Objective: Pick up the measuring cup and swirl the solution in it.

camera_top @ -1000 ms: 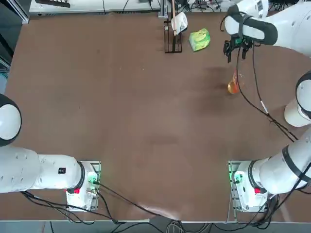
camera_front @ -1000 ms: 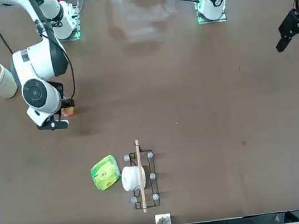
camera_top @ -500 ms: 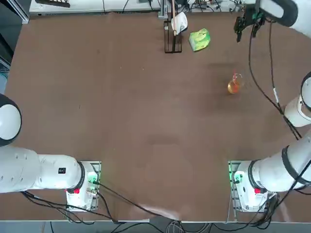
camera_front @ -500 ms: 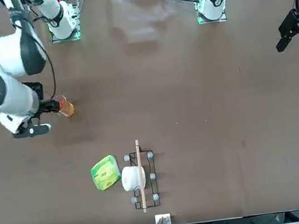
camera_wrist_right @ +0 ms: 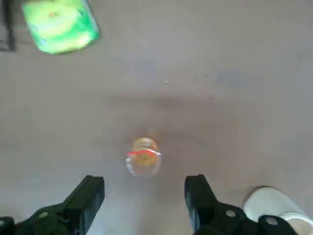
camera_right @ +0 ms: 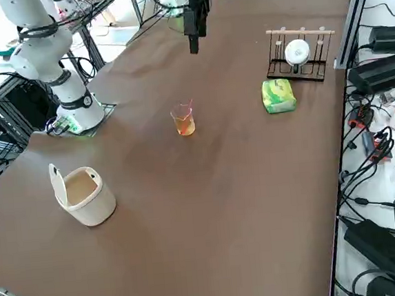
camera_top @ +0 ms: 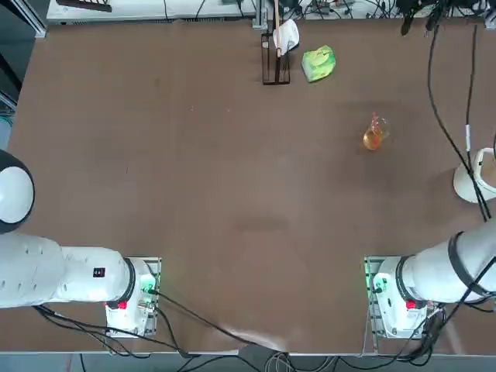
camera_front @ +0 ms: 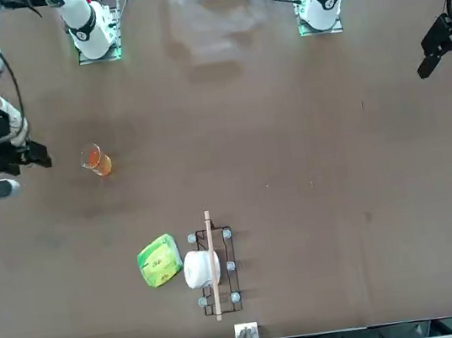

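Right gripper (camera_wrist_right: 144,205) hung high, fingers apart, empty; measuring cup (camera_wrist_right: 143,156) with solution (camera_right: 184,127) stood on table (camera_top: 194,170) far below.

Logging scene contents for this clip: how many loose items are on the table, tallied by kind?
Glass measuring cup holding orange solution: 1
Green-yellow packet: 1
Wire rack holding a white cup: 1
White lidded container: 1
Total: 4
The right gripper hangs high above the cup, fingers open, holding nothing.
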